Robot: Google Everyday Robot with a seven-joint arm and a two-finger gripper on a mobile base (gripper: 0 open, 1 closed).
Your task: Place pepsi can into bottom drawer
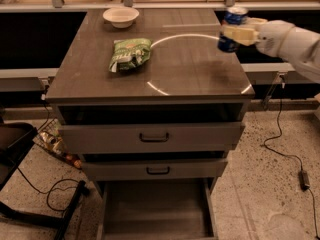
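Note:
The pepsi can (231,20), blue with a silver top, is held upright in my gripper (236,33) above the right edge of the cabinet top (150,69). The cream fingers (240,34) are shut across the can's middle. My white arm (292,41) reaches in from the right. The bottom drawer (155,211) is pulled out at floor level below the cabinet front, a wide grey tray with a bare floor.
A green snack bag (130,54) lies at mid-left of the top. A white bowl (120,16) sits at the back left. Two grey drawers with dark handles (154,137) stand slightly open. Cables and a chair base (30,204) lie on the floor at left; a cable (290,149) at right.

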